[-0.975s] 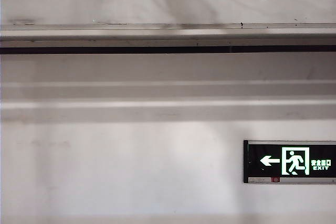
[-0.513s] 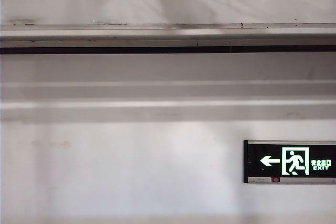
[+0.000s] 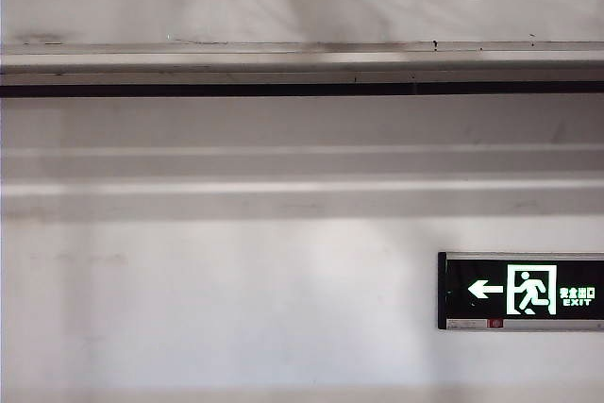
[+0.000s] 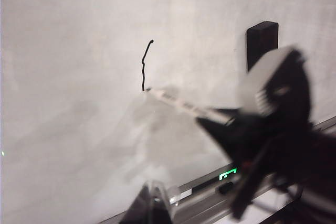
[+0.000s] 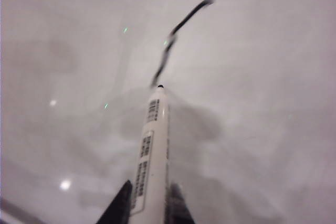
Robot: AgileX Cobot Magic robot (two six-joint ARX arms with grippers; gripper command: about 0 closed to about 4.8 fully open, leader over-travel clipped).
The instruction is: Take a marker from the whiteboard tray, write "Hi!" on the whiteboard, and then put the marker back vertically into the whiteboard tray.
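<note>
Right gripper [image 5: 148, 203]: pinched on the marker [image 5: 152, 145], dark fingers pressed against the white barrel on both sides near its rear end.
Marker: projects straight ahead of the right gripper; dark tip at the whiteboard [image 5: 262, 77], at the lower end of a black stroke [image 5: 178, 30]; contact of tip with surface not resolvable.
Black stroke: single wavy line running away from the marker tip, beyond the gripper; blurred in right wrist view, sharper in left wrist view.
Left gripper [image 4: 152, 203]: dark fingertips visible at the frame edge, pressed together; nothing seen in it.
Whiteboard tray [image 4: 210, 203]: just past the left gripper, along the base of the whiteboard; a dark cap-like piece [image 4: 226, 187] lying in it.
Black block [image 4: 261, 43]: on the whiteboard, beyond the right arm.
Exterior view: neither gripper in frame; tray ledge, lit exit sign [image 3: 521, 290] on wall underneath.
</note>
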